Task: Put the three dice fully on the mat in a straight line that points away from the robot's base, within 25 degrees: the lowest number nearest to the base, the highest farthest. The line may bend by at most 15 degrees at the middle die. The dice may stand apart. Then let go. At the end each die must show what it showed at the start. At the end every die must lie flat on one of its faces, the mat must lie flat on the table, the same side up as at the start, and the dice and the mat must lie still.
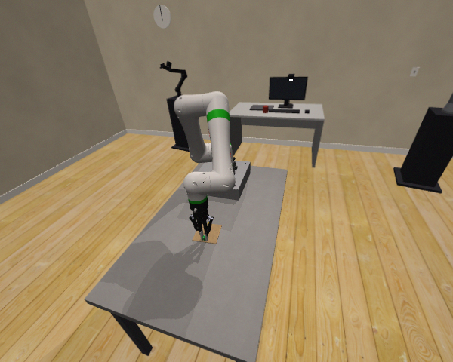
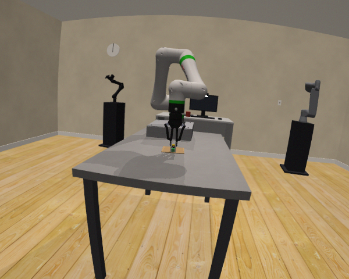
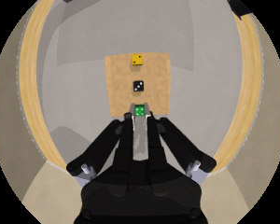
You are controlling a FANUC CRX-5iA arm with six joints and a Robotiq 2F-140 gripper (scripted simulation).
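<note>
The tan mat (image 1: 216, 232) (image 2: 180, 150) (image 3: 159, 86) lies flat on the table. In the wrist view, a yellow die (image 3: 137, 60) showing two stands near the mat's base-side edge. A black die (image 3: 138, 86) showing three stands near the middle. My gripper (image 1: 204, 236) (image 2: 173, 148) (image 3: 139, 108) points down and is shut on the green die (image 1: 204, 237) (image 2: 173, 150) (image 3: 139, 111), which shows four, near the mat's far edge. The three dice look nearly in line. Whether the green die touches the mat cannot be told. The fingers partly hide it.
The grey table (image 1: 242, 272) (image 2: 210, 168) carries the mat. The robot's grey base block (image 1: 242, 181) (image 2: 168, 132) stands behind the mat. The black die is close to the fingertips on their base side. The arm's shadow falls on the table in front of the mat.
</note>
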